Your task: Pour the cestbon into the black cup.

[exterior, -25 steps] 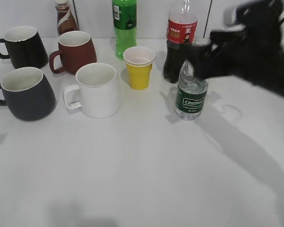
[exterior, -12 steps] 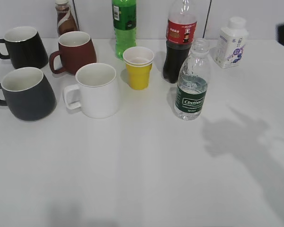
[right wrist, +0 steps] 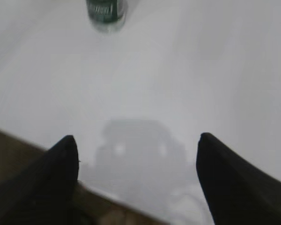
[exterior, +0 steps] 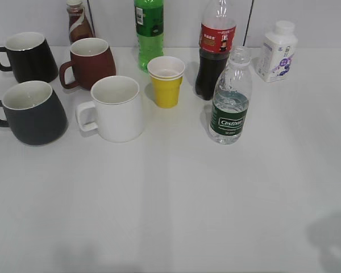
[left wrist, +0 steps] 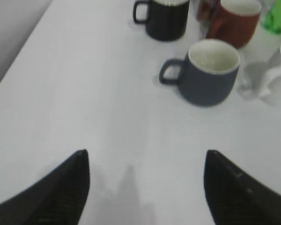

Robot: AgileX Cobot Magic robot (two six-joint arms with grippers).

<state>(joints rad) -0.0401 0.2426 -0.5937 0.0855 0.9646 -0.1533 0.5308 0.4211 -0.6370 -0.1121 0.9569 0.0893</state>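
The cestbon bottle (exterior: 231,96), clear with a dark green label and no cap, stands upright right of centre; its base shows at the top of the right wrist view (right wrist: 105,13). The black cup (exterior: 31,112), matte charcoal with a white inside, stands at the left front; it also shows in the left wrist view (left wrist: 210,71). Neither arm shows in the exterior view. My left gripper (left wrist: 146,161) is open and empty over bare table, well short of the cup. My right gripper (right wrist: 136,145) is open and empty over the table's near edge, far from the bottle.
A glossy black mug (exterior: 27,56), a maroon mug (exterior: 90,61), a white mug (exterior: 116,108) and a yellow paper cup (exterior: 166,81) stand nearby. A green soda bottle (exterior: 149,31), a cola bottle (exterior: 214,51), a brown bottle (exterior: 78,21) and a white bottle (exterior: 277,51) line the back.
The right arm, which was at the cestbon bottle's neck a second ago, has pulled away to the right and out of the exterior view. The bottle stays upright in place.
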